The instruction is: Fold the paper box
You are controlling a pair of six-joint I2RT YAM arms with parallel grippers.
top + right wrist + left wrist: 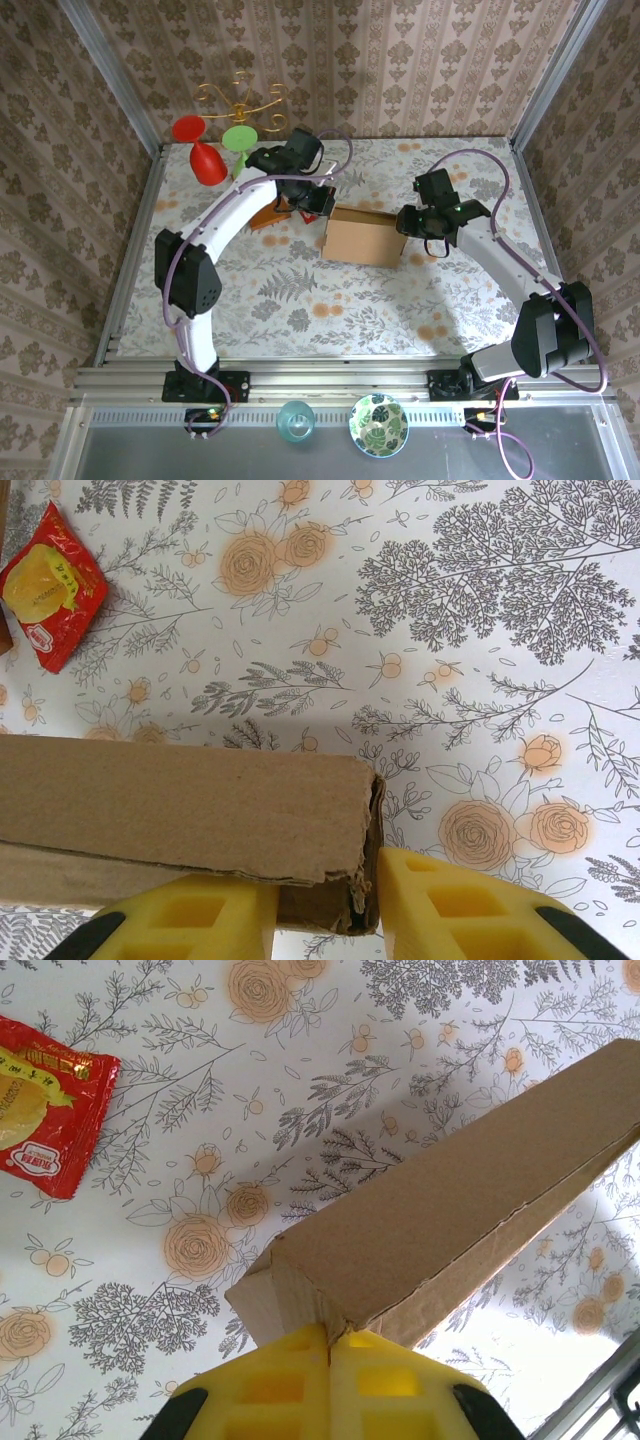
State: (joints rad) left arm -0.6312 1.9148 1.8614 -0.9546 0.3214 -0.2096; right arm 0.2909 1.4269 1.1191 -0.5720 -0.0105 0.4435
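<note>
The red-and-yellow packet (45, 1100) carries a white logo on red, too small to read; the box (365, 237) is plain brown with no print. It sits mid-table on the flowered cloth (300, 300), between the two arms. The left gripper (318, 203) has its fingers pressed together, nipping a corner edge of the box. The right gripper (408, 225) straddles the opposite end, not yet pinching the cardboard.

A wooden board (270, 215) lies under the left arm. Red (200, 150) and green (240, 138) glasses and a gold wire stand (240, 98) crowd the far left corner. The top view alone catches a teal glass (296, 420) and a leaf-patterned bowl (378, 425) on the near ledge.
</note>
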